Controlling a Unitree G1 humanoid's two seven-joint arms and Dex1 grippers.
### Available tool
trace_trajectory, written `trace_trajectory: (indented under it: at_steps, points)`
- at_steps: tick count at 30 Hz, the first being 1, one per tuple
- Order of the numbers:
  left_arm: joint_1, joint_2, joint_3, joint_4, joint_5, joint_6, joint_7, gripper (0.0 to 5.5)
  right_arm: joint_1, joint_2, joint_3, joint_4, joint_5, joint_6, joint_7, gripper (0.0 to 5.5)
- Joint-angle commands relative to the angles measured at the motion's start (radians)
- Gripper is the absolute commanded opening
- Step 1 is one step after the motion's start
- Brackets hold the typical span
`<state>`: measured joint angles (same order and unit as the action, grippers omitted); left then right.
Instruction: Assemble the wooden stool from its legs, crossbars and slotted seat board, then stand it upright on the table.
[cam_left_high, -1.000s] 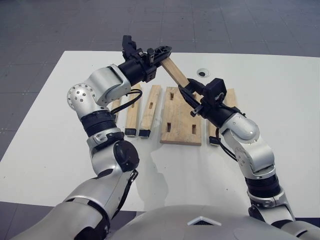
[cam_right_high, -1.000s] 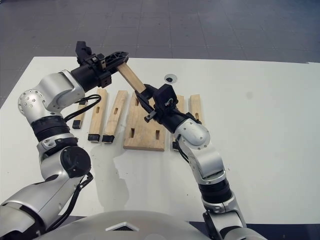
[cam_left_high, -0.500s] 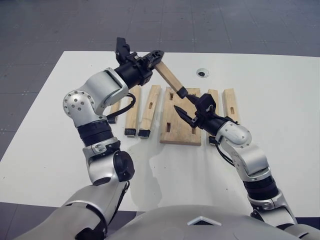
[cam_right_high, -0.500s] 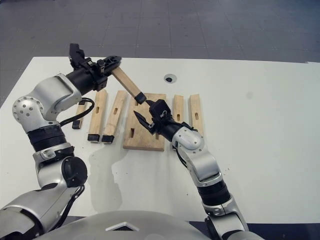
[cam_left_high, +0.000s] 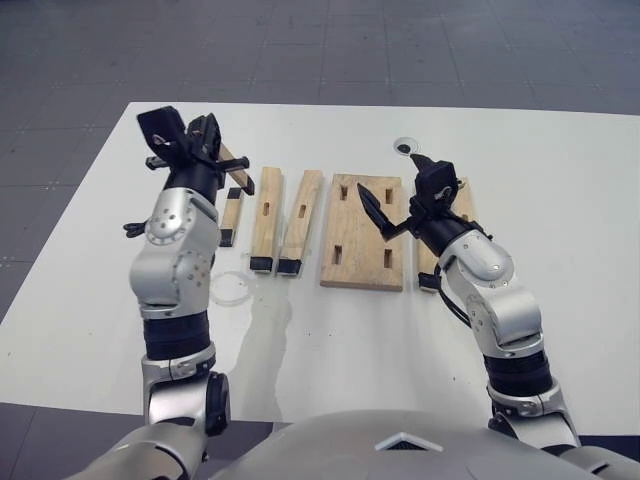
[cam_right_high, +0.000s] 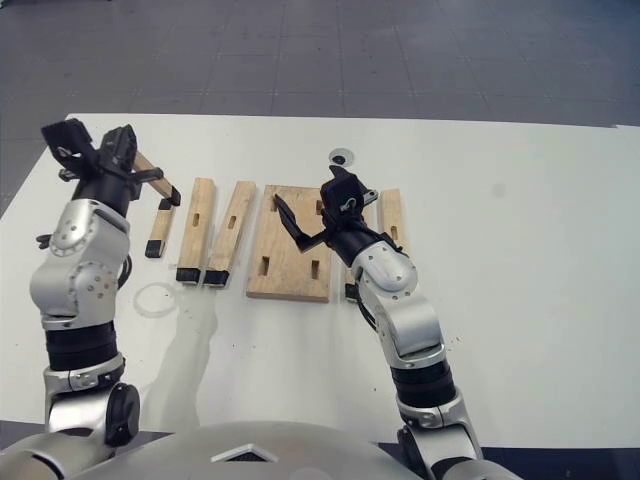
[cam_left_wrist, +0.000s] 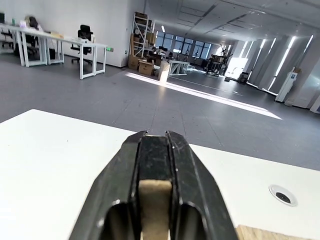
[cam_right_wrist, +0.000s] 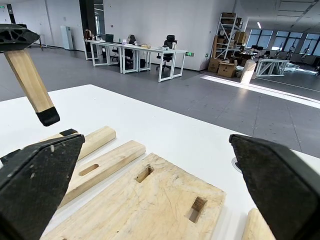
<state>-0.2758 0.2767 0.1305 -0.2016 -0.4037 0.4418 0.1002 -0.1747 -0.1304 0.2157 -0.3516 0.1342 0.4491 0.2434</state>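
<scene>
**Pale wood crossbar swung out to the left, right gripper let go**

Pale, square-cut wood with a black end cap: that is the crossbar (cam_left_high: 232, 168) your left gripper (cam_left_high: 207, 143) is clamped on at its upper end. It is tilted above the table's (cam_left_high: 560, 200) left side, cap downward. Half a second ago that cap hung over the seat board (cam_left_high: 350, 255); the arm has since carried it left. Your right gripper (cam_left_high: 393, 190), which pinched the crossbar's lower end a second ago, now holds nothing. Its black, tapered fingers are spread wide above the board. The board lies flat, grainy, with rectangular slots. Two slotted legs (cam_left_high: 266, 215) lie just left of it, and more pieces (cam_left_high: 460, 195) lie to its right.
</scene>
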Motion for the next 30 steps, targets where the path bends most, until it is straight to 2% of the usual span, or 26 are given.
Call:
trace_trajectory:
  at_steps: [1,5,17,30]
  points:
    - [0.042,-0.005,-0.059,0.058,0.104,-0.086,-0.056,0.42,0.005,0.013,-0.024,-0.011,-0.011,0.008,-0.03,5.47]
    - [0.051,-0.018,-0.075,0.123,0.157,-0.146,-0.101,0.42,0.002,0.014,-0.046,-0.017,-0.015,0.016,-0.046,5.47]
    - [0.051,-0.073,-0.024,0.24,0.19,-0.229,-0.124,0.42,0.012,0.003,-0.053,-0.034,-0.02,0.025,-0.048,5.47]
    - [0.026,-0.099,-0.033,0.209,0.208,-0.216,-0.128,0.42,0.021,-0.002,-0.044,-0.03,-0.031,0.024,-0.044,5.47]
